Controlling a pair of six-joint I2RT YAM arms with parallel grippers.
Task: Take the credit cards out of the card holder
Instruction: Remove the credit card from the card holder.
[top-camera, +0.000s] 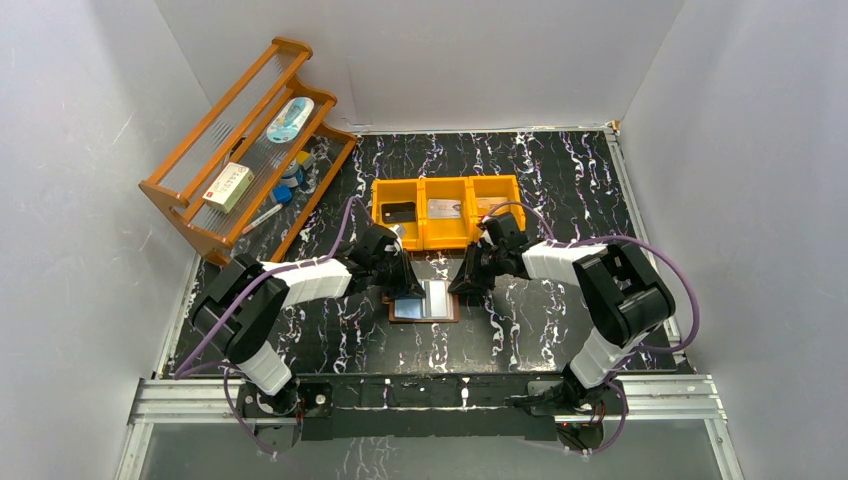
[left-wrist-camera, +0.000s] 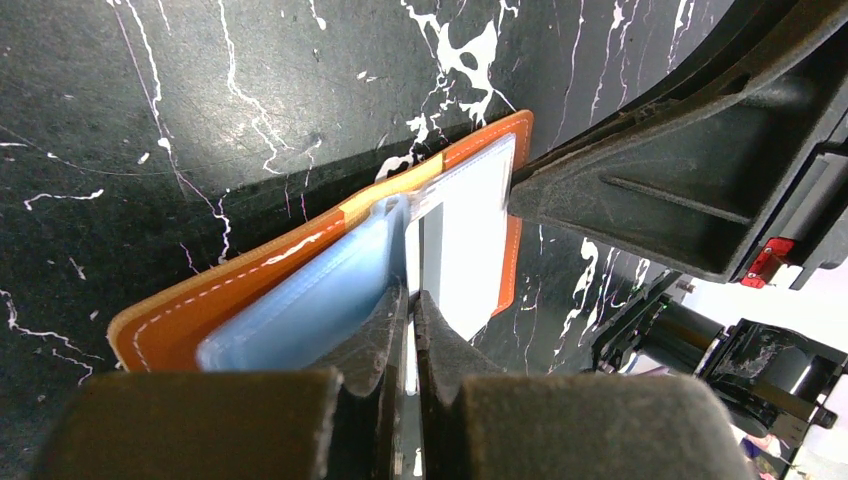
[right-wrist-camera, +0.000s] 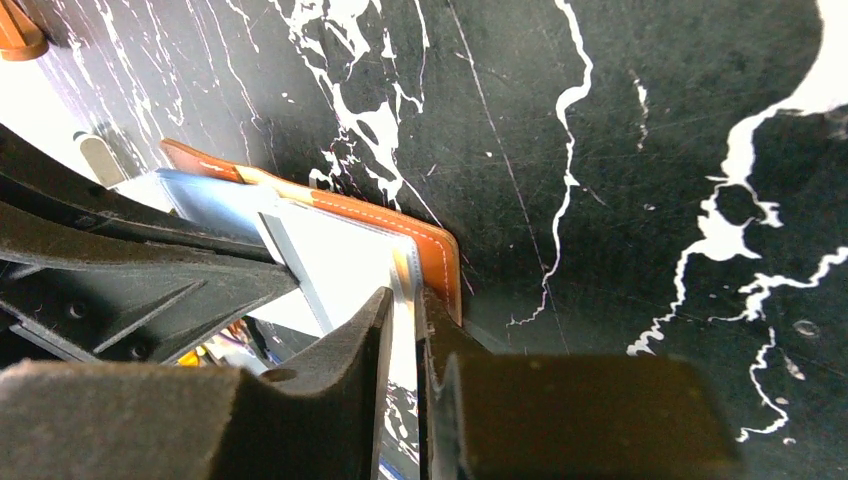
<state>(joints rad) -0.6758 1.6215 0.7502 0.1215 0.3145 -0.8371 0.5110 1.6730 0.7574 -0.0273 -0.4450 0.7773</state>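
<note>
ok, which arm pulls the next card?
Probably right: the right gripper straddles a pale edge, likely a card, at the holder's right pocket. The left gripper is shut on its middle, steadying it.

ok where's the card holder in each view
top external: card holder lies open in the middle of the picture
left wrist: lower centre, running up to the right
right wrist: left of centre, orange edge on its right
shared landmark: black white-veined table under it
</note>
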